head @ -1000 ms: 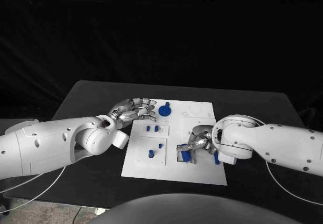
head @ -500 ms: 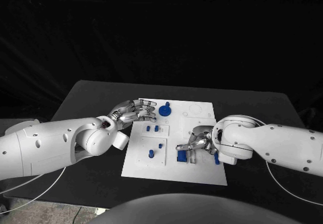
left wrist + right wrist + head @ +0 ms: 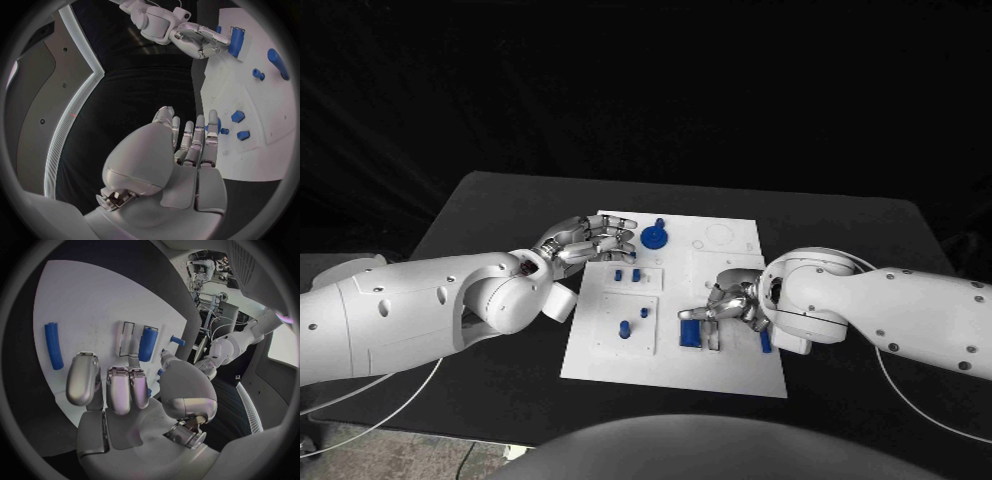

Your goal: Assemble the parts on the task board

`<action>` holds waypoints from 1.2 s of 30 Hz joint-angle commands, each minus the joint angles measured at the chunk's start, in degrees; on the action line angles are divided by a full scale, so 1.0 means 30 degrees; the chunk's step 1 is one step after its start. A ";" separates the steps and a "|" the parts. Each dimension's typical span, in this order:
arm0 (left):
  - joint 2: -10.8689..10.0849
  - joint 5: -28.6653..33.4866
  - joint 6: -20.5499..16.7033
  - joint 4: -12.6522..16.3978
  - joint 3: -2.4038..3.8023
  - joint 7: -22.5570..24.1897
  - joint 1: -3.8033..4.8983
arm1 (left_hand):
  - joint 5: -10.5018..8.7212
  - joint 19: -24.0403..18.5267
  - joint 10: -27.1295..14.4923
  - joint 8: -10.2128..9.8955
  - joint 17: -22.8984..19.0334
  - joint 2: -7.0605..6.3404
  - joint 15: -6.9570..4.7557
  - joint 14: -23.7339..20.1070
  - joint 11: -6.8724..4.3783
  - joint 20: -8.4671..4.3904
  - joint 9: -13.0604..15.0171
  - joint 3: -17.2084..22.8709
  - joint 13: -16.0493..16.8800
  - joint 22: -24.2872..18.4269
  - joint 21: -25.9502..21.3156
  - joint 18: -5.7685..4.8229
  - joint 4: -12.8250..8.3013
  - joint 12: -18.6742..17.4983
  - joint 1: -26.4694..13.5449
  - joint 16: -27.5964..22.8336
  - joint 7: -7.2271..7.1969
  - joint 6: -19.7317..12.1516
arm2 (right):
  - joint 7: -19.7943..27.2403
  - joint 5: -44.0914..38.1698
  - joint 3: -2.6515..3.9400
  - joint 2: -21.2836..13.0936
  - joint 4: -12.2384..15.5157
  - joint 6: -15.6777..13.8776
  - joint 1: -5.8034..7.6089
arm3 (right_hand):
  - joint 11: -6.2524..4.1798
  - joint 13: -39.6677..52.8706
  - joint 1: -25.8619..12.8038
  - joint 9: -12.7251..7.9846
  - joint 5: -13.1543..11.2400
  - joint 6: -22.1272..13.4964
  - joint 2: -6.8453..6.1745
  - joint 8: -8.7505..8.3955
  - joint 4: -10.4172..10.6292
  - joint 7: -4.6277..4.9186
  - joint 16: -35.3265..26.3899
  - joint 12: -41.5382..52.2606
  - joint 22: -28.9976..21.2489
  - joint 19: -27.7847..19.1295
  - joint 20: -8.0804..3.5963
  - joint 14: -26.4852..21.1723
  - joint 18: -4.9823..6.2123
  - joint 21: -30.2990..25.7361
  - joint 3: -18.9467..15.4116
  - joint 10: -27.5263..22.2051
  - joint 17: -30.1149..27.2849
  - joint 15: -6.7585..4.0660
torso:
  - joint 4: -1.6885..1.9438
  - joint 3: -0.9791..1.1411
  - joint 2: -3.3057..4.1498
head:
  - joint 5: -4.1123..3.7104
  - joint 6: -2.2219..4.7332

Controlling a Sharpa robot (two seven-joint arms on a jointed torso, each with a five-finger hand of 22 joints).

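Two silver hands over white rectangular task board (image 3: 733,375). Right hand (image 3: 728,300) empty, fingers loosely curled, fingertips touching thick blue cylinder in board slot; cylinder's long axis runs away from robot. Left hand (image 3: 589,240) open, empty, at board's far left edge, farther off.

white task board (image 3: 733,370), blue parts (image 3: 689,331)

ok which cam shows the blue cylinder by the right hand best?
Right wrist view: the blue cylinder shows whole, just past the right hand fingers. Head view shows it small, beside the hand. Left wrist view has it distant, partly hidden.
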 commanded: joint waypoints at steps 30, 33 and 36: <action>-0.0007 0.0031 0.0447 0.0023 0.0009 0.0011 -0.0047 | 0.0190 0.0037 0.0151 -0.0030 -0.0044 -0.0006 0.0011 0.0150 -0.0087 -0.0143 -0.0038 0.0172 -0.0041 0.0044 0.0069 -0.0293 -0.0067 -0.0046 0.0230 0.0083 0.1092 0.0238 | -0.0016 -0.3023 0.0217 -0.3773 0.1447 -0.0463 0.0703 | -0.0146 0.5016 0.4662 0.2559 0.5630 -0.1402 0.0745 0.2786 -0.0654 -0.0262 -0.1750 0.0072 0.2415 -0.0768 -0.0116 0.0990 0.0558 -0.2376 -0.1073 0.1970 0.0821 -0.0055 | 0.0001 0.0000 -0.0010 | -0.0041 0.0001; 0.0011 0.0031 0.0464 0.0024 0.0009 0.0012 -0.0058 | 0.0223 0.0039 0.0199 -0.0033 -0.0046 -0.0004 0.0020 0.0183 -0.0078 -0.0146 -0.0049 0.0204 -0.0048 0.0055 0.0075 -0.0303 -0.0080 -0.0041 0.0247 0.0092 0.1093 0.0254 | -0.0145 -0.4569 0.0169 -0.3899 0.1245 -0.0285 0.0684 | -0.0160 0.5016 0.4702 0.2487 0.5683 -0.1275 0.0799 0.2791 -0.0632 -0.0283 -0.1671 0.0072 0.2468 -0.0695 -0.0114 0.1028 0.0521 -0.2185 -0.1060 0.1970 0.0922 -0.0065 | -0.0004 -0.0001 0.0000 | -0.0037 0.0001; 0.0004 0.0031 0.0441 0.0030 0.0009 0.0027 -0.0064 | 0.0236 0.0042 0.0232 -0.0047 -0.0047 -0.0015 0.0035 0.0220 -0.0063 -0.0147 -0.0063 0.0226 -0.0057 0.0066 0.0081 -0.0313 -0.0091 -0.0043 0.0256 0.0104 0.1071 0.0246 | -0.0161 -0.5383 0.0133 -0.4066 0.1321 -0.0236 0.0640 | -0.0182 0.5016 0.4719 0.2413 0.5711 -0.1163 0.0830 0.2786 -0.0595 -0.0305 -0.1599 0.0072 0.2517 -0.0621 -0.0121 0.1069 0.0489 -0.2014 -0.1062 0.1970 0.1009 -0.0084 | -0.0003 0.0009 0.0016 | -0.0084 0.0001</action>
